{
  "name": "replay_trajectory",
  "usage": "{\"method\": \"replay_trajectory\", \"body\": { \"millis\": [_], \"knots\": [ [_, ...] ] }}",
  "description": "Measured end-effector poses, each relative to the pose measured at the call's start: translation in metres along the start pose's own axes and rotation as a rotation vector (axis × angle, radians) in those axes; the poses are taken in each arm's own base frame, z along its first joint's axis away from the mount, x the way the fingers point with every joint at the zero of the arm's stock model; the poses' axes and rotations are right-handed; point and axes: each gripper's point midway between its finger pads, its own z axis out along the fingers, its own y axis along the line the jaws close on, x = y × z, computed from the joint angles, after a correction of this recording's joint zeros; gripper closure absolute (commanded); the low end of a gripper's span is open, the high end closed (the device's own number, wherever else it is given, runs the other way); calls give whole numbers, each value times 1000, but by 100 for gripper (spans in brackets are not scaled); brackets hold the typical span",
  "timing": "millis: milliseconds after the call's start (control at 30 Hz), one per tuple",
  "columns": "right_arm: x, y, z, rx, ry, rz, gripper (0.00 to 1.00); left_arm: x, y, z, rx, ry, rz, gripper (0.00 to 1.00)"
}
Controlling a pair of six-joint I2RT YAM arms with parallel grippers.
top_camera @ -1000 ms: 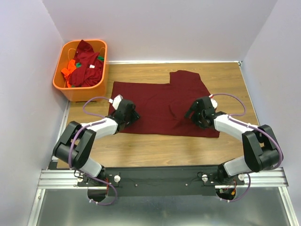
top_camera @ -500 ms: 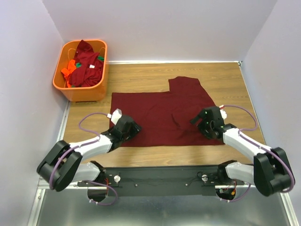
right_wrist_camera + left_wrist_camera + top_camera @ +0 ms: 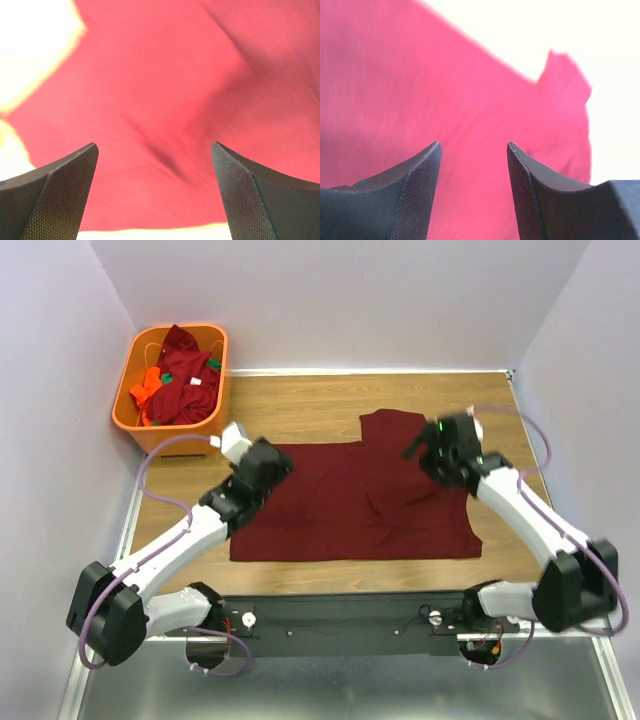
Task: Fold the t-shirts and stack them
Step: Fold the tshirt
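A dark maroon t-shirt [image 3: 350, 500] lies spread flat on the wooden table, one sleeve sticking out at its far right. My left gripper [image 3: 268, 462] hovers open over the shirt's left part, nothing between its fingers [image 3: 420, 200]; the cloth [image 3: 470, 100] fills its wrist view. Above the right part, beside the sleeve, my right gripper [image 3: 438, 448] hangs wide open and empty, with a crease in the shirt [image 3: 165, 155] showing between its fingertips [image 3: 65, 200]. More t-shirts [image 3: 180, 380], maroon, orange and green, are heaped in the basket.
An orange plastic basket [image 3: 178, 432] stands at the table's far left corner, against the left wall. White walls close the table on three sides. Bare wood [image 3: 300, 400] lies beyond the shirt and along its near edge.
Both arms have lifted almost straight up from the shirt's left and right parts. The right gripper opened wider. The shirt's near edge now lies closer to the table's front.
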Motion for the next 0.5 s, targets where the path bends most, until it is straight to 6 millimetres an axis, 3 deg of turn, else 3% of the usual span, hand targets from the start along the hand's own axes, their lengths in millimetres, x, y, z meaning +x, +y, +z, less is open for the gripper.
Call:
{"method": "replay_trajectory", "body": {
  "millis": [33,133,200,267,333,500],
  "knots": [
    [-25,28,0,-42,-43,-28,0,-23,-13,3,9,-59,3,38],
    [-81,88,10,-110,-145,-103,0,-78,-33,18,-18,-181,28,42],
    [-103,110,22,-117,-186,-149,0,-112,-38,47,-82,-230,64,43],
    [-120,127,39,-117,-205,-194,0,-127,-34,72,-141,-238,115,44],
    [-132,138,58,-114,-208,-233,0,-141,-24,112,-229,-234,171,44],
    [-138,144,106,-96,-172,-320,0,-142,3,169,-405,-176,310,46]
  ]
}}
